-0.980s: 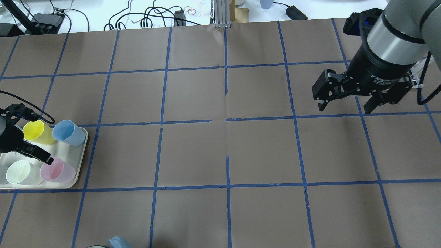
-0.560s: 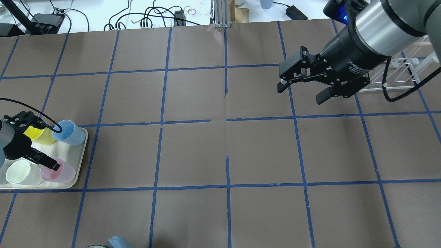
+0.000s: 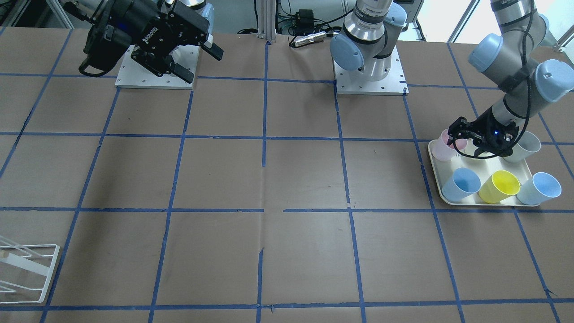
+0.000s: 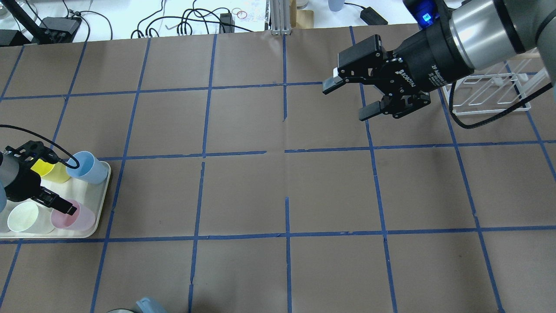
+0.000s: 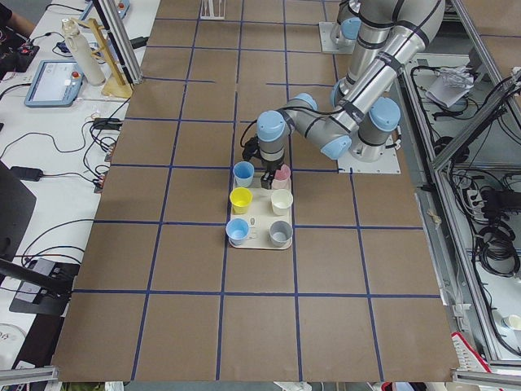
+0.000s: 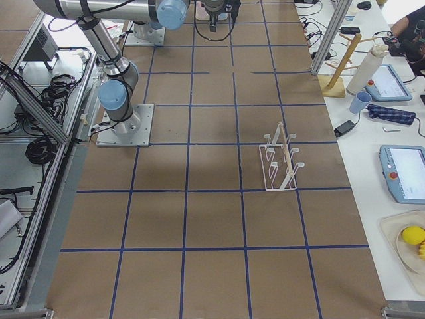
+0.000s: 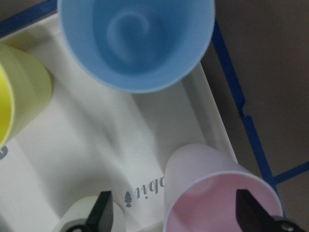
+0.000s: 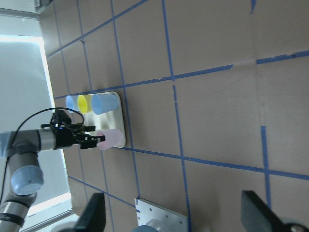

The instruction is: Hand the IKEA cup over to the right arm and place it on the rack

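The pink IKEA cup [image 4: 77, 218] stands upright on the cream tray [image 4: 104, 191] at the table's left edge, and it also shows in the front view [image 3: 443, 147]. My left gripper [image 4: 61, 213] is open at the cup's rim. In the left wrist view one finger [image 7: 251, 212] is over the cup's [image 7: 217, 193] mouth and the other [image 7: 102, 212] is outside its wall. My right gripper [image 4: 347, 101] is open and empty, high over the far right of the table. The white wire rack [image 4: 491, 93] stands behind it.
The tray also holds a yellow cup [image 4: 54, 171], a blue cup [image 4: 89, 167] and a cream cup [image 4: 24, 217]. More cups on it show in the front view [image 3: 540, 188]. Cables and boxes lie beyond the table's far edge.
My right arm has swung left and toward the table's far side, uncovering the rack. My left gripper has shifted slightly onto the pink cup's rim.
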`<state>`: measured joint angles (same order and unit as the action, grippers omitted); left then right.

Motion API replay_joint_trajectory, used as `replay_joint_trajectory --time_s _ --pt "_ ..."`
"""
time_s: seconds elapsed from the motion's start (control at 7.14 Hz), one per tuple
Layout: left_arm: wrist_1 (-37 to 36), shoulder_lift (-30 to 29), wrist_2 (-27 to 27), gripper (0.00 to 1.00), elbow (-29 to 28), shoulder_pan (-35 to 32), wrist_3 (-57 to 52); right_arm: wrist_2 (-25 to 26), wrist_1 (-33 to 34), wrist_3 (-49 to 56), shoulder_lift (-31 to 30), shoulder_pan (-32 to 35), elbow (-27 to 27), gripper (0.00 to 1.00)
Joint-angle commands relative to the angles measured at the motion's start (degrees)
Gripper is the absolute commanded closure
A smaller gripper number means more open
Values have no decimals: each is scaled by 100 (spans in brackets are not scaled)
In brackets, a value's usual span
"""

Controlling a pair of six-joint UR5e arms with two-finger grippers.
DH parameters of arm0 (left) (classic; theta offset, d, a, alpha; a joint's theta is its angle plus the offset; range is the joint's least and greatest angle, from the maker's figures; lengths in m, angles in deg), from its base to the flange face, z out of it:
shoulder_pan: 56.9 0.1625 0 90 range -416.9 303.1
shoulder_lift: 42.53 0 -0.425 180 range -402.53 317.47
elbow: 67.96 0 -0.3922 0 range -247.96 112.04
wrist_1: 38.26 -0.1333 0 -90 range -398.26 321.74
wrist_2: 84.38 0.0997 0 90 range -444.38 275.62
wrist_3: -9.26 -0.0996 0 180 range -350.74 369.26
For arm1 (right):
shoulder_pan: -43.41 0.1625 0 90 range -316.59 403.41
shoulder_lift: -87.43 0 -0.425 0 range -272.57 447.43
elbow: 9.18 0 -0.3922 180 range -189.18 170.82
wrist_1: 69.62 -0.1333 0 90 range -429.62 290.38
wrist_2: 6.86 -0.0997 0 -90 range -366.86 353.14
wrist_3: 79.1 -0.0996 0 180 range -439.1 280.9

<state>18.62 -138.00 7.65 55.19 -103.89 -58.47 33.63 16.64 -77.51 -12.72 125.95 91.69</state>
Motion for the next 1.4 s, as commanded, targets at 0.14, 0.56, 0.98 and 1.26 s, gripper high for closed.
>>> replay_joint_trajectory --time_s 0.14,0.56,0.98,1.26 --pt "-1 28 -10 63 7 5 -56 -1653 -30 418 5 -220 607 0" --pt "34 11 -19 86 17 5 -48 -2913 -144 755 -4 -221 864 0" --pt "122 116 -10 100 -53 -4 -30 -3484 -197 1532 -30 -212 1222 0" --pt "681 457 -193 100 -263 -4 -30 -3837 -345 1529 -83 -203 1321 0"
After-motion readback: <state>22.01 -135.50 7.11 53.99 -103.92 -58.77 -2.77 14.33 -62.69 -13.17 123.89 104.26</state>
